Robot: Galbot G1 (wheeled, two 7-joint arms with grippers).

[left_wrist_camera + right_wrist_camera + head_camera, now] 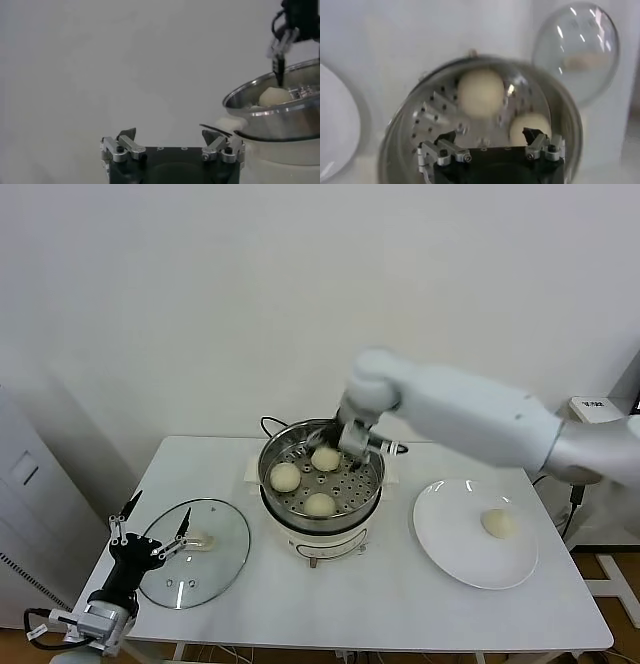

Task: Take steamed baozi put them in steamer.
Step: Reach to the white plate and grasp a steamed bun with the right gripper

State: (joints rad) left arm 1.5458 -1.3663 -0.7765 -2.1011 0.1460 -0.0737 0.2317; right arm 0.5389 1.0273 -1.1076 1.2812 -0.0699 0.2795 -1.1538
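Observation:
The steel steamer [372, 484] stands on its cream pot at the table's middle. Three baozi lie in it: one at the back [325, 459], one on the left [285, 476], one at the front [319, 504]. A fourth baozi [497, 523] lies on the white plate [440, 534] to the right. My right gripper [337, 447] hangs open and empty just above the back baozi. In the right wrist view its gripper [490, 137] is over the perforated floor with two baozi [481, 92] [530, 127] below. My left gripper [150, 529] is open, parked at the table's front left.
A round glass lid [215, 569] lies flat left of the steamer, under my left gripper. The pot's black cord [268, 424] runs behind it. The left wrist view shows the steamer's rim [270, 112] and my right gripper [280, 55] above it.

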